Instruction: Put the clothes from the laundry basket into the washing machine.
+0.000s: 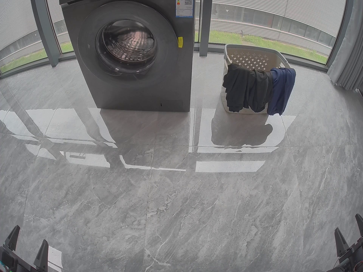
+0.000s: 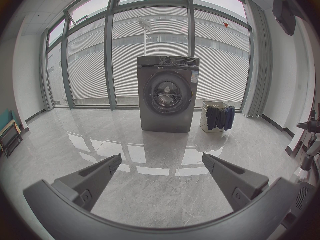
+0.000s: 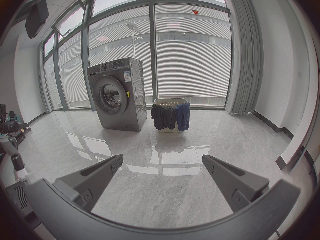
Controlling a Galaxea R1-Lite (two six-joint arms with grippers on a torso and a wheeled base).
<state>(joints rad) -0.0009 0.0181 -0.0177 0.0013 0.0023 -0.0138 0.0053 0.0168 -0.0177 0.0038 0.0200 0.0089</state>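
Head view: dark grey front-loading washing machine (image 1: 132, 50) stands on glossy grey marble-look tile floor (image 1: 181, 208), far left of centre, back to the tall glass window wall (image 1: 264, 12). Round porthole door sits flush with the front, ribbed metal drum visible behind it; white label sticker at top right corner of the front, small yellow tag just right of the door, clear plastic film over the top panel. Cream plastic laundry basket with star-shaped perforations (image 1: 253, 57) is on the floor to the right of the machine, apart from it, close to the window. Two clothes hang over the basket's near rim and down its front wall: black crumpled garment (image 1: 245, 87) covering the left and middle, dark blue garment (image 1: 281, 89) on the right corner, the two touching. Grey pleated curtain (image 1: 349, 57) at far right. Left gripper (image 2: 160, 157) low at near left, well away from basket and machine, jaws spread wide, nothing between them. Right gripper (image 3: 161, 157) low at near right, jaws likewise wide apart and holding nothing, only floor seen between the fingers.
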